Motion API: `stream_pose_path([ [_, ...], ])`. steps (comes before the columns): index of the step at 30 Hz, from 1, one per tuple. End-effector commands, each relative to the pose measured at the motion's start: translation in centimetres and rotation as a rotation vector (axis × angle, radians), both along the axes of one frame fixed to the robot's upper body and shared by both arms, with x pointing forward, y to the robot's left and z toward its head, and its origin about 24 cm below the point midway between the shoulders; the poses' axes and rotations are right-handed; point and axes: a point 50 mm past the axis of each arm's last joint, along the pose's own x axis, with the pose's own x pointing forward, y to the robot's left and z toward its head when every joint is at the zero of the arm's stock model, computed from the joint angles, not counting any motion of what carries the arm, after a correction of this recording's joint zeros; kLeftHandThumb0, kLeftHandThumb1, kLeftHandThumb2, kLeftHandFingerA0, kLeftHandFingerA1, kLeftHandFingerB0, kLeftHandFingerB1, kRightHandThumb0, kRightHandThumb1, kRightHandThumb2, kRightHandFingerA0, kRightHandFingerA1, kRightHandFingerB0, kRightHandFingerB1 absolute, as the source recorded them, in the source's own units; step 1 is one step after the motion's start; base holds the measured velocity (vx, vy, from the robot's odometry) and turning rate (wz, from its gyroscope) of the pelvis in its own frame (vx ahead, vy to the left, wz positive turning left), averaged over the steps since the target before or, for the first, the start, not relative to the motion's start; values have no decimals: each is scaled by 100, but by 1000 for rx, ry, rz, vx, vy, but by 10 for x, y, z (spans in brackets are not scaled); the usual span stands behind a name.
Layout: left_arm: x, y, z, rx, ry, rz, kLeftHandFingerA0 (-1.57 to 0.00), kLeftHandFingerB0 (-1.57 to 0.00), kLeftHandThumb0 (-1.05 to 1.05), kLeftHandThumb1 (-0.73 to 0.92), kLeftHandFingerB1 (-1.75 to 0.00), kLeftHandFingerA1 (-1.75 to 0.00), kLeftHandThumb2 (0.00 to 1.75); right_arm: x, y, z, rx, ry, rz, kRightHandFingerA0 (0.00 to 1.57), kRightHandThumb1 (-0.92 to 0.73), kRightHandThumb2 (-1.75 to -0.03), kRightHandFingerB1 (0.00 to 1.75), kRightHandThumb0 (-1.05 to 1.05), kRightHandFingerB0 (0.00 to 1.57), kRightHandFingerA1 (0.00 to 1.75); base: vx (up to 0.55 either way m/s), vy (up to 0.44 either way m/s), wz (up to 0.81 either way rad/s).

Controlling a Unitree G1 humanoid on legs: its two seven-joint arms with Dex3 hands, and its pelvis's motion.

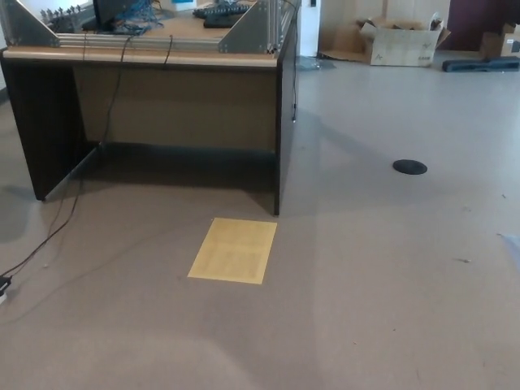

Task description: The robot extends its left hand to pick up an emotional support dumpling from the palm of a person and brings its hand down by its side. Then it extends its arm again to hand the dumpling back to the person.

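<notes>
Neither of my hands shows in the head view, and no arm reaches into the picture. No dumpling is in sight, and no person or person's palm appears. The view looks down on a grey floor in front of a desk.
A dark desk (162,57) with metal framing and cables stands at the upper left. A yellow sheet (234,250) lies on the floor before it. A black cable (49,236) trails at the left. A black round disc (410,167) sits right, cardboard boxes (402,41) far back.
</notes>
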Motion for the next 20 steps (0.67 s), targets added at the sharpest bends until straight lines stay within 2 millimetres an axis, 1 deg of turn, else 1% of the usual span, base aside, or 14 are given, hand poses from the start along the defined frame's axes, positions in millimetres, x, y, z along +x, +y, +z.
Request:
stream_pose_path([
  [1, -27, 14, -23, 276, -85, 191, -32, -22, -59, 43, -38, -44, 71, -20, -16, -9, 25, -14, -102, 83, -62, -59, 47, -28, 64, 56, 0, 0, 0],
  [5, -25, 12, -23, 307, -94, 169, -33, -23, -54, 43, -38, -44, 69, -15, -16, -6, 23, -21, -97, 82, -62, -59, 47, -28, 64, 55, 0, 0, 0],
  [16, -23, 12, -23, 310, -116, 174, -31, -22, -57, 43, -38, -43, 70, -11, -17, -3, 15, -10, -93, 79, -62, -59, 46, -28, 64, 52, 0, 0, 0],
  [20, -21, 12, -23, 303, -115, 175, -31, -22, -56, 43, -37, -43, 69, -10, -17, -2, 15, -14, -91, 80, -62, -59, 47, -27, 65, 53, 0, 0, 0],
])
